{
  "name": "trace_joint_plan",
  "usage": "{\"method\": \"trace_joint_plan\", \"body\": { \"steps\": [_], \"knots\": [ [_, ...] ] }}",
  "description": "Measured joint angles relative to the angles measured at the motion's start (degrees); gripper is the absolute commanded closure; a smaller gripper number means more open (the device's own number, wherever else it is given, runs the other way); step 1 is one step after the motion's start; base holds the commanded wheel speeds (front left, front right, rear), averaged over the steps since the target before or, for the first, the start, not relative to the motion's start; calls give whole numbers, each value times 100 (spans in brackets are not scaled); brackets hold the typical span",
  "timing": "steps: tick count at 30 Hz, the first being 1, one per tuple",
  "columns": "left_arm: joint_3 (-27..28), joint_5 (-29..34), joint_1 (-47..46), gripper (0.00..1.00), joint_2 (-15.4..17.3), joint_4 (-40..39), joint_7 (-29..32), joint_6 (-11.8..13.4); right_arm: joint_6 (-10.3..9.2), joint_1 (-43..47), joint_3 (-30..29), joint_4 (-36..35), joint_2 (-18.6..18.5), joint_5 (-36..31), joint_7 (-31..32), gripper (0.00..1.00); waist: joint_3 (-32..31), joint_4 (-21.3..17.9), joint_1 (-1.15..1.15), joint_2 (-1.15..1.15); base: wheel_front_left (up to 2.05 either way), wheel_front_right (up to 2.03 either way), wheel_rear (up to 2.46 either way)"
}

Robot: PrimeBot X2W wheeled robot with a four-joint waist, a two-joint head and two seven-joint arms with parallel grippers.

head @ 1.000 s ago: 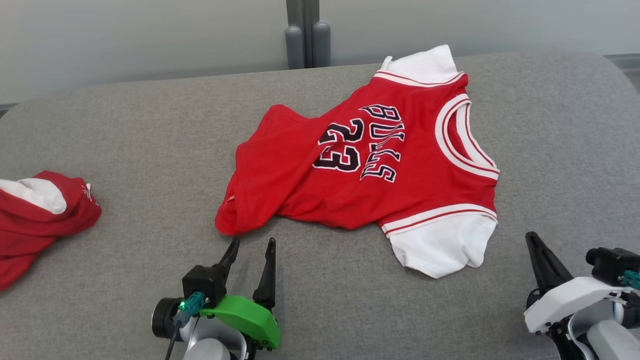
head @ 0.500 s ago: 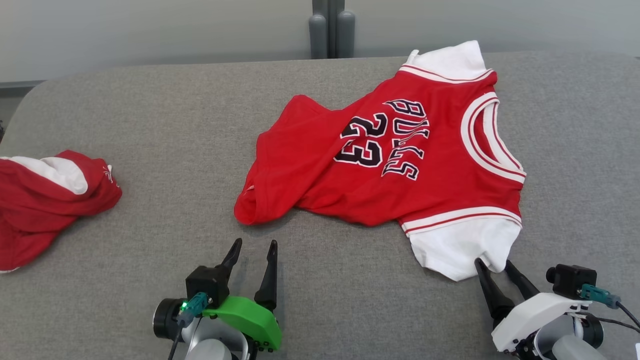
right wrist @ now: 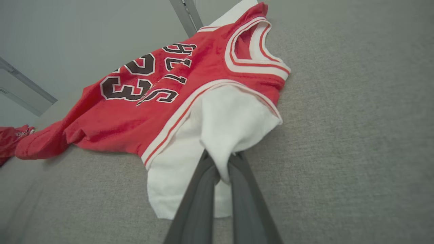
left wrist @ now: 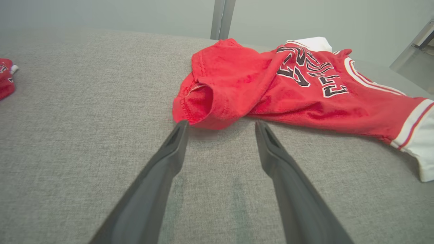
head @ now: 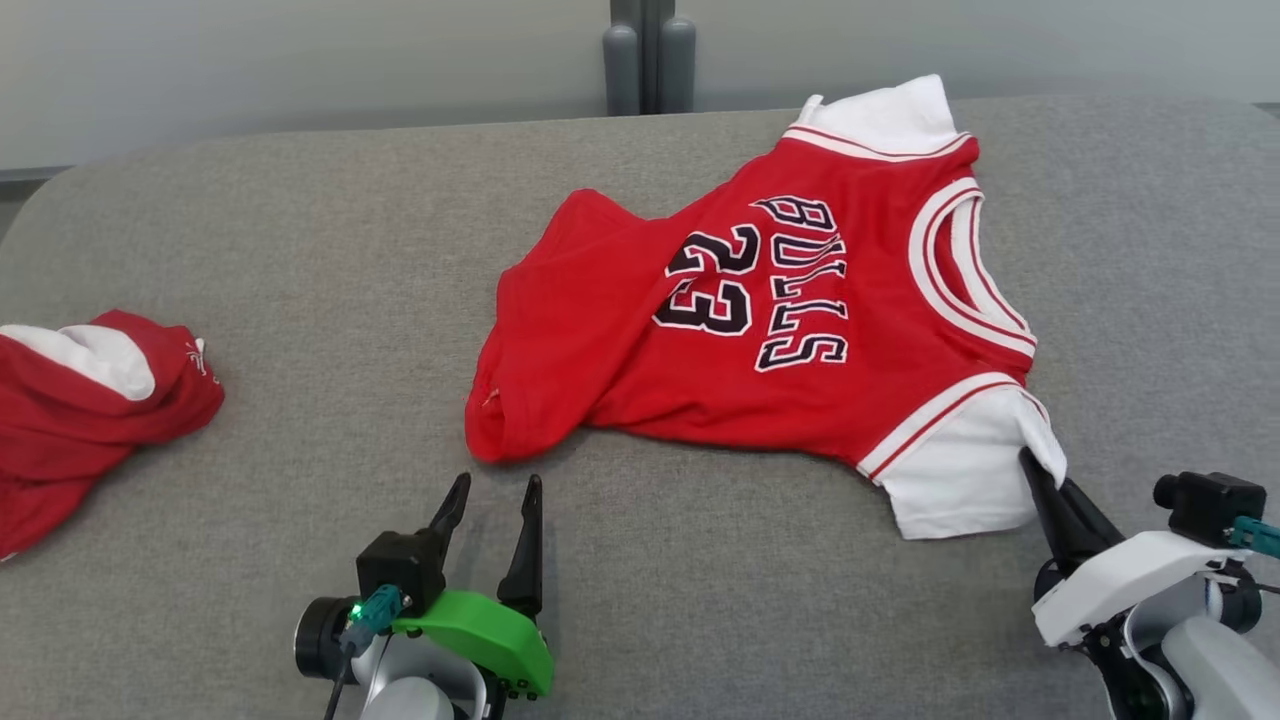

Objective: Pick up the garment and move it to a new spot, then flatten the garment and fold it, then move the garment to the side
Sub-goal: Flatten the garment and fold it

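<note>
The garment [head: 760,330] is a red jersey with white sleeves and dark "BULLS 23" lettering, spread across the grey cushion [head: 300,250]. My right gripper [head: 1035,470] is shut on the near white sleeve [right wrist: 220,135], whose cloth is pinched and lifted between the two fingers in the right wrist view. My left gripper [head: 492,490] stands open just short of the jersey's bunched red hem corner [left wrist: 200,108], with nothing between its fingers [left wrist: 173,142].
A second red and white garment [head: 80,400] lies crumpled at the cushion's left edge. A grey post [head: 648,55] stands against the wall behind the cushion. Bare cushion lies between the two garments and to the right of the jersey.
My right gripper came forward open to the white sleeve and closed on it, tugging the sleeve up and to the right. The left gripper stayed put, and the head camera shifted.
</note>
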Motion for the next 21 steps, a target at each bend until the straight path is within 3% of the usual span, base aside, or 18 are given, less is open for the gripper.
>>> {"method": "trace_joint_plan", "body": {
  "steps": [3,4,5,9,13,21],
  "knots": [
    [16,-49,16,0,0,4,0,1,0,102,8,-179,-281,170,-1,100,-68,-180,0,0,0,0,0],
    [20,-52,20,0,0,13,0,1,0,166,35,-208,-389,218,0,71,-92,-244,0,0,0,0,0],
    [25,-59,24,0,0,21,-1,1,0,227,34,-234,-486,245,0,0,-115,-306,0,0,0,0,0],
    [54,-100,41,0,0,71,0,13,0,354,-112,-155,-840,26,33,0,-185,-553,0,0,0,0,0],
    [58,-103,25,0,0,140,0,31,0,425,-682,374,-893,-833,15,0,-197,-751,0,0,0,0,0],
    [334,77,-287,0,-2,544,0,281,-2,471,-1695,-380,-45,-1968,0,0,-7,-891,0,0,0,0,0]
  ]
}}
